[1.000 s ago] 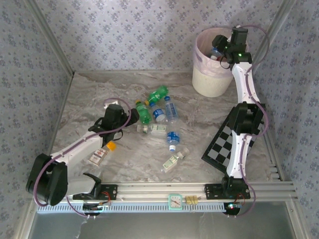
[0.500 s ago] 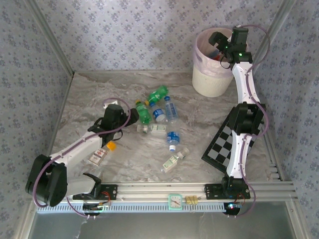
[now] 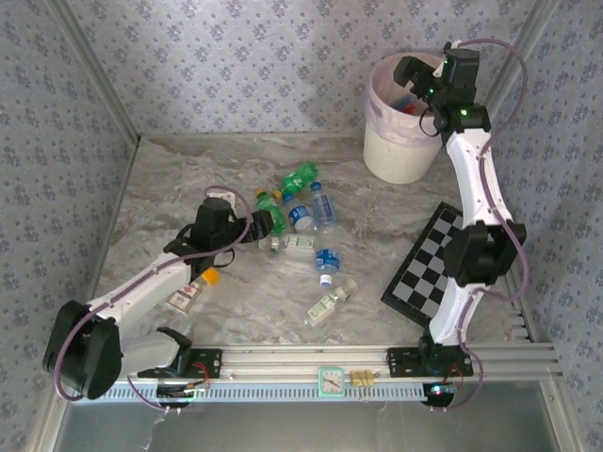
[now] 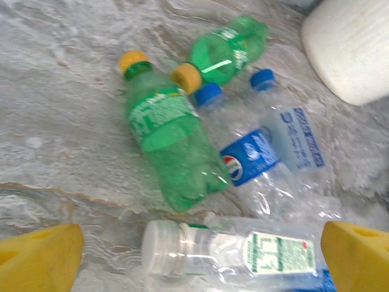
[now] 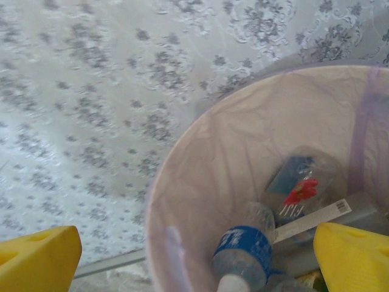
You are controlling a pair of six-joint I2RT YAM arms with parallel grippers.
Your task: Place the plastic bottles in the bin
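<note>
Several bottles (image 3: pixel 301 217) litter the marbled table (image 3: pixel 179 179) between floral-papered walls (image 3: pixel 236 66); left gripper (image 4: pixel 199 257) and right gripper (image 5: pixel 196 258) both gape wide, empty.

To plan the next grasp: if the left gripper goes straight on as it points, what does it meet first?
Probably the clear bottle with the pale label, lying straight before the left gripper; depth is unclear.

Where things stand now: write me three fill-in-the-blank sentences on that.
The right gripper hangs over the round cream-white bin with a pink liner with its jaws ____.
Both green plastic bottles have ____ caps.
The black-and-white checkered board lies by the base of the ____ arm.
Missing words: open; yellow; right.
</note>
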